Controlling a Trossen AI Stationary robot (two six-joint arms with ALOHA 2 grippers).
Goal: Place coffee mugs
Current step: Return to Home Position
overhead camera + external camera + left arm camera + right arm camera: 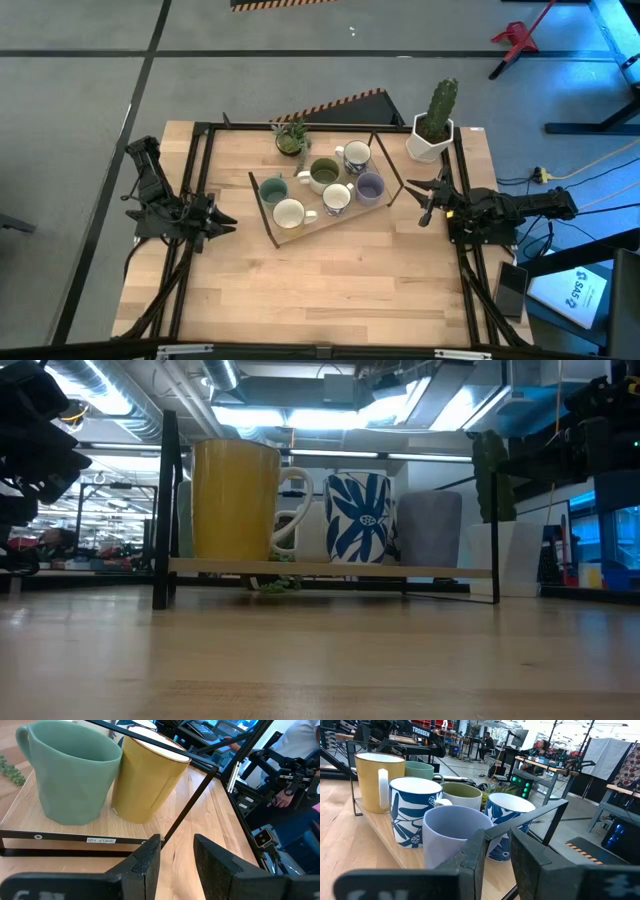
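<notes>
Six mugs stand upright, close together, on a low wooden shelf (292,235) with a black wire frame at the table's middle. They are a teal one (273,188), a yellow one with a white inside (289,213), an olive one (323,175), two white ones with a blue pattern (337,198) (356,156) and a lavender one (370,186). My left gripper (230,222) is open, low over the table left of the shelf, facing the teal mug (75,775) and the yellow mug (145,780). My right gripper (412,195) is open just right of the shelf, facing the lavender mug (452,837).
A white hexagonal cactus pot (432,135) stands at the far right corner and a small green plant (292,138) behind the shelf. Black frame rails (200,180) run along the table's sides. Bare wood lies toward the near edge (330,290). A person (300,740) is beyond the table.
</notes>
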